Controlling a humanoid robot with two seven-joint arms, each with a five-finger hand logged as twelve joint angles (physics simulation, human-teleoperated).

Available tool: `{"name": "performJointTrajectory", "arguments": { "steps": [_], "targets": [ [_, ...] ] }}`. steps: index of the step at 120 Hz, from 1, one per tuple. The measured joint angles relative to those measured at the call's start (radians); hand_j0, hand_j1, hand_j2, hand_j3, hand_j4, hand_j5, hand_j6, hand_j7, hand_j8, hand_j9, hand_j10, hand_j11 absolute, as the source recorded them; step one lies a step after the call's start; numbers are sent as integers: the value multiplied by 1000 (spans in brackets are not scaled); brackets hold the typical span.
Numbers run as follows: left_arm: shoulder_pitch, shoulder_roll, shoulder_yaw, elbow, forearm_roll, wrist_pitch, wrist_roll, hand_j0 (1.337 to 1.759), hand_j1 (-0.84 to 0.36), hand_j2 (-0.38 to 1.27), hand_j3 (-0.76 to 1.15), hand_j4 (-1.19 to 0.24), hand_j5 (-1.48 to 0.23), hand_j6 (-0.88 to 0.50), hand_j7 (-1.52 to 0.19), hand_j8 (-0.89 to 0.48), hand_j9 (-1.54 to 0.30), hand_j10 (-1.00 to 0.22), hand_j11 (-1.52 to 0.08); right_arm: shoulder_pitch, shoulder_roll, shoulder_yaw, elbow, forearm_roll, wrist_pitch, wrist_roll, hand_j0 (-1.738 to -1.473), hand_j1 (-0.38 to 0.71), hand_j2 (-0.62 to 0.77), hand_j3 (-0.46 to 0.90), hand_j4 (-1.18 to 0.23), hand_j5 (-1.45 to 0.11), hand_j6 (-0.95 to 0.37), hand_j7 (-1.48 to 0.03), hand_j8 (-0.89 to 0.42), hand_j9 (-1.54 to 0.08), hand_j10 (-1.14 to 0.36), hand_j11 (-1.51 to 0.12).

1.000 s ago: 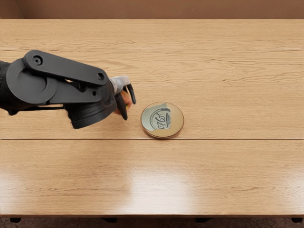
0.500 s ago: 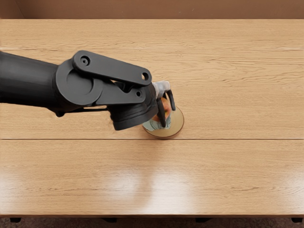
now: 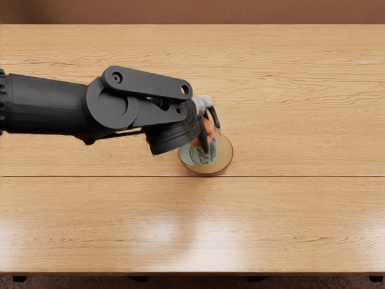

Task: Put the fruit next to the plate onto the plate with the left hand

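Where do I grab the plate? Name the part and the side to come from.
Take the plate by its rim at the right edge, coming in from the right and slightly above. It lies flat on the table, so probably only the thin rim offers a pinch. The left hand, closed on the fruit, covers the plate's left part.
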Motion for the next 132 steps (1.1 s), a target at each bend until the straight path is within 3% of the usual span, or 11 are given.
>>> {"name": "performJointTrajectory", "arguments": {
  "steps": [24,55,66,73,83,94,104,116,132],
  "targets": [
    [20,0,-5,41,5,0,-1,1655,-47,101,0,-375,-494,-340,-502,-295,-501,-321,-497,0,0,0,0,0,0,0,-1658,-308,-7,0,-35,-45,-35,-45,-35,-45,-35,-45],
    [19,0,-44,50,6,-19,-1,1657,19,66,0,-289,-377,-279,-379,-266,-378,-273,-377,0,0,0,0,0,0,0,-1658,-308,-7,0,-35,-45,-35,-45,-35,-45,-35,-45],
    [40,138,-147,41,6,-117,-1,1658,28,60,0,-276,-360,-270,-362,-262,-361,-267,-361,0,0,0,0,0,0,0,-1658,-308,-7,0,-35,-45,-35,-45,-35,-45,-35,-45],
    [82,248,-225,30,6,-206,-1,1658,31,58,0,-271,-353,-267,-354,-261,-354,-264,-354,0,0,0,0,0,0,1,-1658,-308,-7,0,-35,-45,-35,-45,-35,-45,-35,-45],
    [201,429,-361,18,7,-377,-1,1658,35,56,0,-267,-347,-264,-347,-260,-347,-262,-347,0,0,0,0,0,0,1,-1658,-308,-7,0,-35,-45,-35,-45,-35,-45,-35,-45],
    [407,606,-547,11,8,-608,-1,1658,37,54,0,-263,-341,-261,-342,-258,-342,-260,-342,0,0,0,0,0,0,1,-1658,-308,-7,0,-35,-45,-35,-45,-35,-45,-35,-45],
    [575,702,-744,12,4,-803,-1,1658,39,54,0,-260,-338,-259,-339,-257,-339,-258,-339,0,0,0,0,0,-1,1,-1658,-308,-7,0,-35,-45,-35,-45,-35,-45,-35,-45],
    [611,784,-900,27,-19,-909,-1,1658,41,53,0,-258,-335,-258,-336,-256,-335,-257,-335,0,0,0,0,0,-1,1,-1658,-308,-7,0,-35,-45,-35,-45,-35,-45,-35,-45],
    [681,866,-971,54,-87,-956,-1,1658,44,52,0,-256,-332,-255,-332,-254,-332,-255,-332,0,0,0,0,0,-1,1,-1658,-308,-7,0,-35,-45,-35,-45,-35,-45,-35,-45]
  ]
}}
